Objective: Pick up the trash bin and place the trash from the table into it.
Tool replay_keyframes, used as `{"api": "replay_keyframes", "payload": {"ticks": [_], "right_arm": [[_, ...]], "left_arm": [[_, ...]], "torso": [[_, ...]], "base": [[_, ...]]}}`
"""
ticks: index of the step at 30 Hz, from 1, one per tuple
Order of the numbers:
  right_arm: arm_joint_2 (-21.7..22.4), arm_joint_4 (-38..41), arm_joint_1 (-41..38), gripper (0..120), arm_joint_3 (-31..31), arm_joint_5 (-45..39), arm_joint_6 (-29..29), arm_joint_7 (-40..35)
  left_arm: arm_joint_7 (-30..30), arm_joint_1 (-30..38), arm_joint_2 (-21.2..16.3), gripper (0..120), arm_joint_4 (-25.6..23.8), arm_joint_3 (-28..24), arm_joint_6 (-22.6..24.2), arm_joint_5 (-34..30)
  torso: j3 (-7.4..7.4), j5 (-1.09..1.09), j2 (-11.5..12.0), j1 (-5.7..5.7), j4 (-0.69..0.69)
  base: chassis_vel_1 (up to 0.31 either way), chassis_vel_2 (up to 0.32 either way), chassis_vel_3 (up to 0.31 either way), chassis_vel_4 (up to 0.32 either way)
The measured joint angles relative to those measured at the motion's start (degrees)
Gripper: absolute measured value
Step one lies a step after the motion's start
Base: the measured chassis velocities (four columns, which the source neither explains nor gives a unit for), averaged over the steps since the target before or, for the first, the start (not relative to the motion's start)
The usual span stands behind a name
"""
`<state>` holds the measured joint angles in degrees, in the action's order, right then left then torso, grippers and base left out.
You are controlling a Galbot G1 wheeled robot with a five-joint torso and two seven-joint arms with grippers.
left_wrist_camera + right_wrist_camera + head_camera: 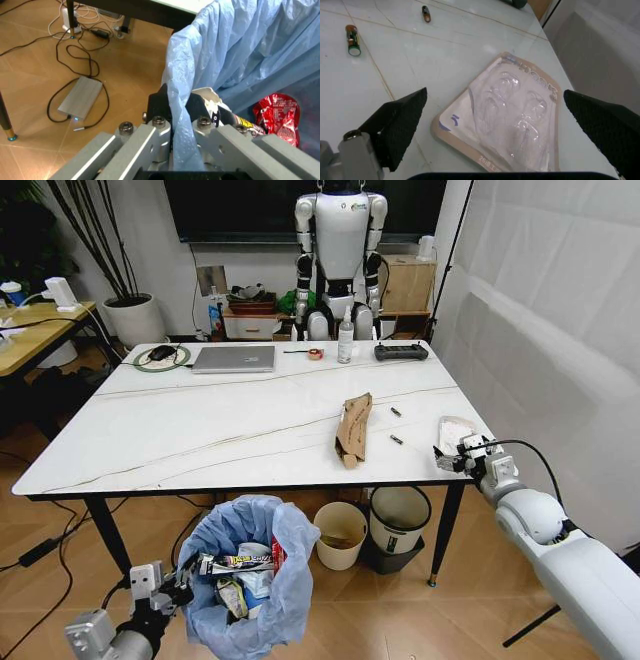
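Note:
The trash bin [250, 575], lined with a crinkly light-blue bag, hangs low in front of the table [200, 440], with wrappers and a crumpled red foil bag inside. My left gripper [172, 588] [179, 112] is shut on the bin's bag-covered rim. On the table lie torn brown cardboard [353, 430], two small batteries [397, 440] [352, 39] and a clear blister pack [455, 430] [505, 116]. My right gripper [452, 456] [502, 123] hovers open just over the blister pack at the table's right front corner, one finger on each side of it.
A grey laptop [235, 358], a black controller [400, 352], a spray bottle [345, 335], a tape roll [315, 353] and a cable coil [160, 358] line the far edge. A cream bucket [340, 532] and a dark bin [398, 525] stand under the table. Cables and a power brick [80, 97] lie on the floor.

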<state>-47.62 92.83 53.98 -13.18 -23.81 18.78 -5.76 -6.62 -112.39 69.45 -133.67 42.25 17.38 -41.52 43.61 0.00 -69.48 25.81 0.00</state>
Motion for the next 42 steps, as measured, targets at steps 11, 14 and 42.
{"api": "replay_keyframes", "payload": {"ticks": [11, 14, 42], "right_arm": [[-0.25, -2.03, -0.33, 91, -0.63, 0.37, 0.42, -0.33], [-0.26, -2.23, -0.33, 81, -0.75, 0.37, 0.39, -0.34], [-0.71, -1.94, 1.01, 0, -1.19, -0.68, 0.31, 0.21]], "left_arm": [[-0.01, -0.03, 0.35, 0, -0.01, -0.07, -0.01, 0.06], [-0.01, -0.02, 0.49, 0, -0.01, -0.16, -0.02, 0.14], [-0.13, -0.14, 0.23, 0, -0.55, 0.41, -0.17, -0.19]], "torso": [[0.00, 0.00, -0.01, 0.00, 0.00], [0.00, 0.00, -0.01, 0.00, 0.00], [0.00, 0.00, -0.01, -0.01, 0.00]], "base": [[0.000, 0.000, 0.000, 0.000], [0.000, 0.000, 0.000, 0.000], [0.000, 0.000, 0.000, 0.000]]}}
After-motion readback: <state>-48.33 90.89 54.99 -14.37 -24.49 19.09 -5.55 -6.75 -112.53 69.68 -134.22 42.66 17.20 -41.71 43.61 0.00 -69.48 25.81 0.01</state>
